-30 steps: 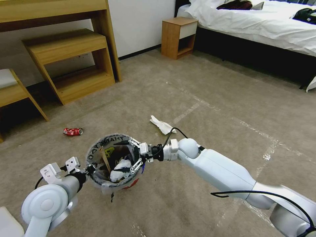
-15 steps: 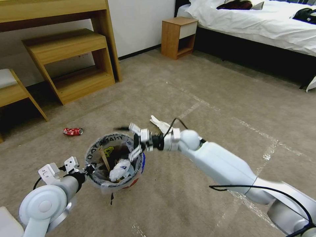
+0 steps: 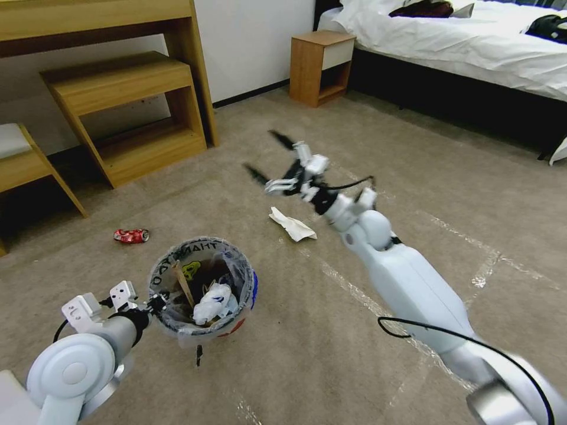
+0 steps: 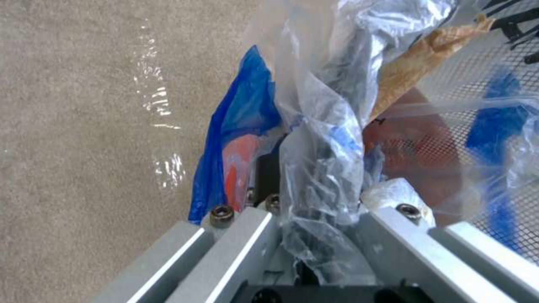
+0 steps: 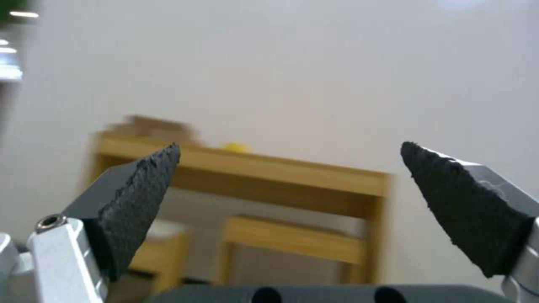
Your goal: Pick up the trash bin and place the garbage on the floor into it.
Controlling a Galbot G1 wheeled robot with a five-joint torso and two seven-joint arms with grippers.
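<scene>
The trash bin [image 3: 204, 247], a pale mesh bucket with red and blue patches and a clear printed liner, hangs just above the floor [image 3: 307, 354] at lower left. My left gripper [image 3: 155, 304] is shut on its near rim; in the left wrist view the left gripper [image 4: 314, 210] pinches the liner and rim [image 4: 236, 113]. Inside lie a white-blue wad [image 3: 214, 300] and a brown paper bag [image 3: 182, 282]. My right gripper [image 3: 264, 154] is raised beyond the bin, open and empty, as its pads [image 5: 134, 198] show. White crumpled paper [image 3: 292, 225] and a crushed red can [image 3: 131, 236] lie on the carpet.
A wooden desk with a low shelf [image 3: 130, 112] stands at the back left, a nightstand [image 3: 322, 65] and a bed [image 3: 460, 41] at the back right. Shiny tape lines [image 3: 354, 295] cross the carpet under the right arm.
My right gripper has lifted out of the bin's mouth and swung up and away from it, still open. The bin stays held by the left gripper, at about the same height.
</scene>
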